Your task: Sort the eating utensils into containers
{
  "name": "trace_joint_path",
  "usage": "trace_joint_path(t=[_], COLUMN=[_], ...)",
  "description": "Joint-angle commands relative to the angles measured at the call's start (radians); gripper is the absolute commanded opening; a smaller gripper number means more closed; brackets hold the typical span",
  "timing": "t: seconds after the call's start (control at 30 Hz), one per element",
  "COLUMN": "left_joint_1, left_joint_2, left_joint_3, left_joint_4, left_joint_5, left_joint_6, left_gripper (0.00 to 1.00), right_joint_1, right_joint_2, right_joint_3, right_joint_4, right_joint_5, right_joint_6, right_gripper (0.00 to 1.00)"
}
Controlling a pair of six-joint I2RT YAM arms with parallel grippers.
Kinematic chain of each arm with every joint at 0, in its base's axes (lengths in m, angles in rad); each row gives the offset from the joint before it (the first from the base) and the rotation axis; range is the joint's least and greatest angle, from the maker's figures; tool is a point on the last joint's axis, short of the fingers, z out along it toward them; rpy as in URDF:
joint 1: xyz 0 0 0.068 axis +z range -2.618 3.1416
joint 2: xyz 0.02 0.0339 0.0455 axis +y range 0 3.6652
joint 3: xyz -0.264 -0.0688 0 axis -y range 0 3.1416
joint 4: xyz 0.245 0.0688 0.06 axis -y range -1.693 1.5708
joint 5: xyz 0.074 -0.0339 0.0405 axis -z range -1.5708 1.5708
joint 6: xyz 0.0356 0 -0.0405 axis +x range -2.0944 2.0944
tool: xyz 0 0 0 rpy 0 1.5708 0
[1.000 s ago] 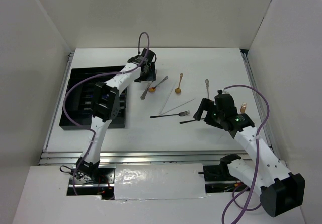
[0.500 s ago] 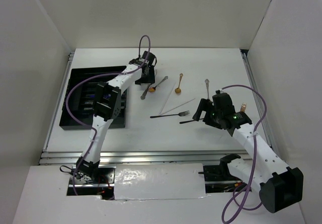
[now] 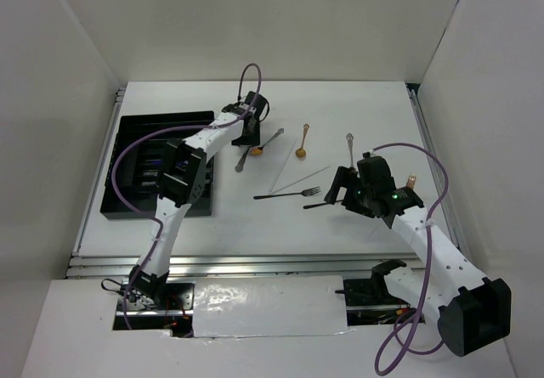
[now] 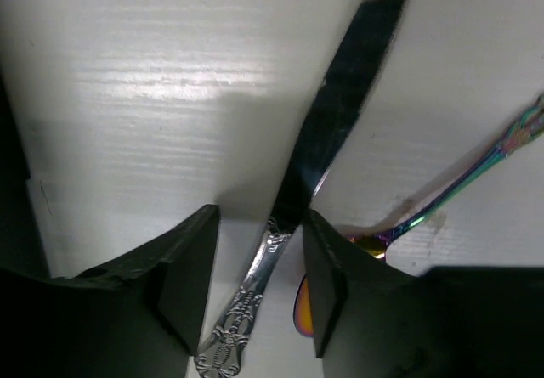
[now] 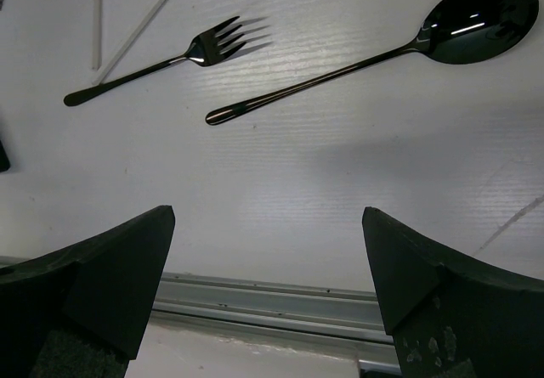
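The silver knife (image 3: 241, 159) lies on the white table, its ornate handle between my left gripper's (image 3: 248, 137) fingers. In the left wrist view the knife (image 4: 297, 217) runs up between the two jaws of this gripper (image 4: 259, 225), which stand partly open with a gap on the left side. A gold-bowled spoon (image 4: 299, 306) lies just right of it. My right gripper (image 3: 340, 189) is wide open and empty (image 5: 268, 221), just short of the black spoon (image 5: 357, 59) and the black fork (image 5: 161, 65). The black tray (image 3: 127, 140) sits at the left.
A second gold-bowled spoon (image 3: 303, 140), a silver utensil (image 3: 349, 149) and the silver chopsticks (image 3: 299, 176) lie mid-table. A small copper-coloured item (image 3: 411, 180) lies by the right edge. The table's metal front rail (image 5: 255, 297) is close below my right gripper.
My left gripper has lowered slightly over the silver knife. My right gripper has barely moved. The silver knife has slid slightly toward the front; the other utensils on the table have not moved.
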Motion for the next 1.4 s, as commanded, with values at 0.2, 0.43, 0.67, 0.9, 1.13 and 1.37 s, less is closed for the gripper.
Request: trace_joint_path(t=[0.2,0.43,0.67,0.9,1.13,1.37], left_joint_1=[-0.025,-0.023,-0.025,-0.023,-0.023,-0.016], left_joint_2=[-0.048,-0.061,-0.110,-0.111,-0.018,-0.004], left_joint_3=[-0.091,-0.108,-0.152,-0.157,-0.078,-0.091], left_joint_4=[-0.099,-0.098,-0.064,-0.069,-0.131,-0.113], left_joint_5=[-0.026,-0.001,0.052,0.032,0.000,0.047], left_joint_6=[0.038,0.055,0.086,0.118,0.130,0.121], left_gripper=[0.59,0.71,0.81,0.82,0.62,0.30], right_joint_1=[0.023,0.024,0.026,0.031,0.034,0.037], right_joint_2=[-0.018,-0.026,-0.034,-0.033,-0.037,-0.032], right_joint_3=[0.019,0.009,0.004,-0.002,0.001,0.009], right_joint_4=[0.034,0.034,0.030,0.041,0.042,0.042], right_joint_5=[0.002,-0.003,0.003,-0.006,-0.006,-0.005], right_joint_6=[0.026,0.031,0.029,0.036,0.036,0.036], right_gripper=[1.00,1.00,1.00,1.00,1.00,1.00])
